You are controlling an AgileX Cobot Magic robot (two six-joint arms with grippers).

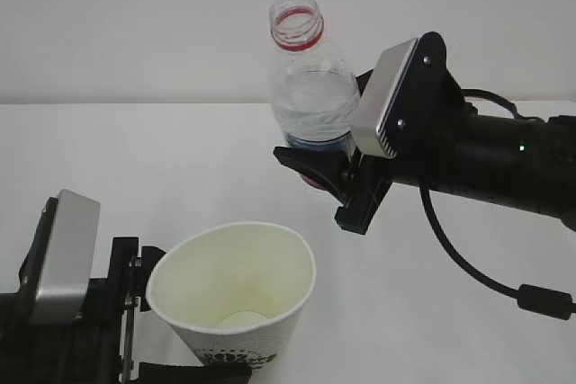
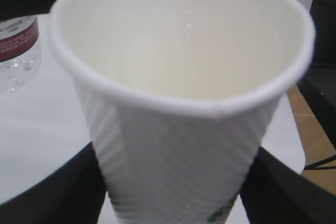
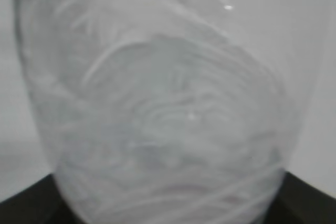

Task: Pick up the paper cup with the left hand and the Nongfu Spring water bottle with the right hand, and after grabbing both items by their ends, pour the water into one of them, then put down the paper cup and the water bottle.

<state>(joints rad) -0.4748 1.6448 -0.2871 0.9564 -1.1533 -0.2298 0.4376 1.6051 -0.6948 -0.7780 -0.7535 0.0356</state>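
My left gripper (image 1: pixel 153 312) is shut on the lower part of the white paper cup (image 1: pixel 236 287), at the bottom centre of the exterior view. The cup leans with its mouth up, and its cream inside looks dry. In the left wrist view the cup (image 2: pixel 178 93) fills the frame, with a black finger (image 2: pixel 58 198) on each side of its base. My right gripper (image 1: pixel 324 179) is shut on the Nongfu Spring water bottle (image 1: pixel 309 78), held nearly upright above and behind the cup. The bottle has no cap, and water (image 1: pixel 313 112) sits in its body. The bottle (image 3: pixel 163 119) blurs across the right wrist view.
The white table (image 1: pixel 135 159) runs back to a pale wall. A black cable (image 1: pixel 468 267) hangs from the right arm over the table's right side. Past the table's edge in the left wrist view lies brown floor (image 2: pixel 317 150).
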